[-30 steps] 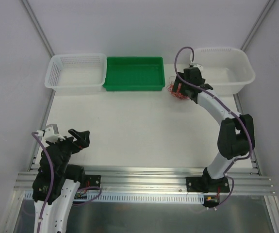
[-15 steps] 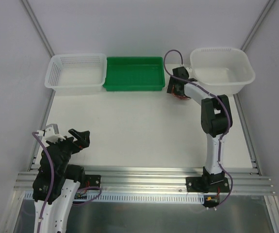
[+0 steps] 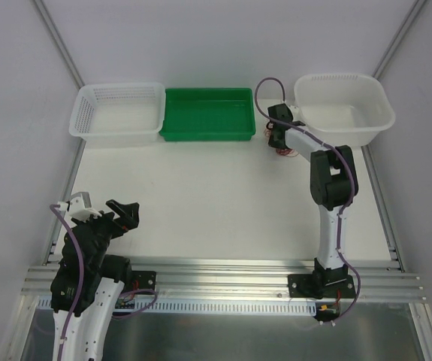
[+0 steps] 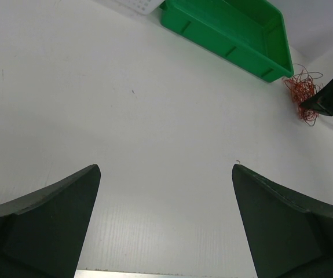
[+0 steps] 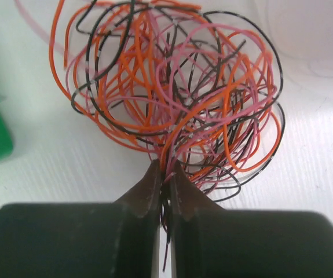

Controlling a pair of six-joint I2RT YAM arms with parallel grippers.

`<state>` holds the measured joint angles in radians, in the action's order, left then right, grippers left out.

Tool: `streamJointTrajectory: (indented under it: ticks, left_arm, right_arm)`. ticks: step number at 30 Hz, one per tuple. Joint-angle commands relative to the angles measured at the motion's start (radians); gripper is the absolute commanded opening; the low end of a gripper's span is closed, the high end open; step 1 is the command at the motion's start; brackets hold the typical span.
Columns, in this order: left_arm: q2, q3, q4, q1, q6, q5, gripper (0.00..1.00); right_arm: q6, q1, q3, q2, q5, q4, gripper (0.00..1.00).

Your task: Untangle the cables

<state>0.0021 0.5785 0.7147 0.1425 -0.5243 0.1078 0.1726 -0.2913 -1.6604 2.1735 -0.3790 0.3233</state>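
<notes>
Cables: a loose tangle of hair-thin orange, pink and black cables (image 5: 172, 98) lies on the flat white surface (image 3: 216, 195) near its far right corner. It sits just beside the right end of the green tray, between that tray and the white tub.
Tangle shape: the strands curl in wide overlapping loops that spread up and out from one bunched point at the near side of the tangle.
Right pincer: the right pincer (image 5: 162, 171) is closed on the cables. Its two dark fingers are pressed almost together, with several strands pinched between the tips. One dark-red strand runs down the narrow slit between them.
Right arm: it reaches toward the far edge, with the elbow folded high and the wrist low over the tangle.
Left pincer: the left pincer (image 4: 165, 169) is spread wide with nothing between its fingers. It hangs over the near left part of the surface, well apart from the cables.
Containers: three stand in a row along the far edge. A white plastic mesh basket (image 3: 114, 134) is at the far left corner. The rectangular green plastic tray (image 3: 208, 137) is just beside it. The deeper white plastic tub (image 3: 351, 135) is at the far right corner.
</notes>
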Motion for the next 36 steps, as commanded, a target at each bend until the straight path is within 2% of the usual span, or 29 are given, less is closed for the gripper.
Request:
streamJointTrajectory:
  ticks: [1,4,9,14,19,22,26,31,36]
  left_arm:
    - [-0.057,-0.002,-0.041,-0.006,0.017,-0.020,0.99]
    - [-0.057,-0.005,-0.043,-0.006,0.017,-0.025,0.99]
    - [-0.050,-0.006,-0.044,-0.006,0.017,-0.034,0.99]
    - [-0.039,-0.008,-0.050,-0.006,0.017,-0.062,0.99]
    - [-0.024,-0.012,-0.066,-0.006,0.027,-0.106,0.99]
    - [-0.010,-0.017,-0.086,-0.006,0.043,-0.174,0.99]
    - [0.070,-0.028,-0.118,-0.006,0.063,-0.275,0.99]
    - [0.237,-0.032,-0.176,-0.006,0.080,-0.509,0.99]
    - [0.416,-0.054,-0.245,0.002,-0.006,-0.678,0.99]
  right_arm:
    - [0.025,-0.005,0.080,-0.090,0.011,-0.006,0.01]
    - [0.012,-0.032,0.210,-0.164,0.040,-0.050,0.01]
    - [-0.041,-0.101,0.428,-0.385,0.153,-0.116,0.01]
    - [-0.149,-0.259,0.612,-0.576,0.232,-0.101,0.01]
    - [-0.248,-0.467,0.694,-0.722,0.262,-0.052,0.01]
    - [-0.248,-0.538,0.755,-0.768,0.351,-0.085,0.01]
    - [-0.271,-0.617,0.798,-0.787,0.370,-0.095,0.03]
    - [-0.252,-0.660,0.838,-0.785,0.419,-0.102,0.07]
    - [-0.243,-0.686,0.875,-0.863,0.397,-0.112,0.18]
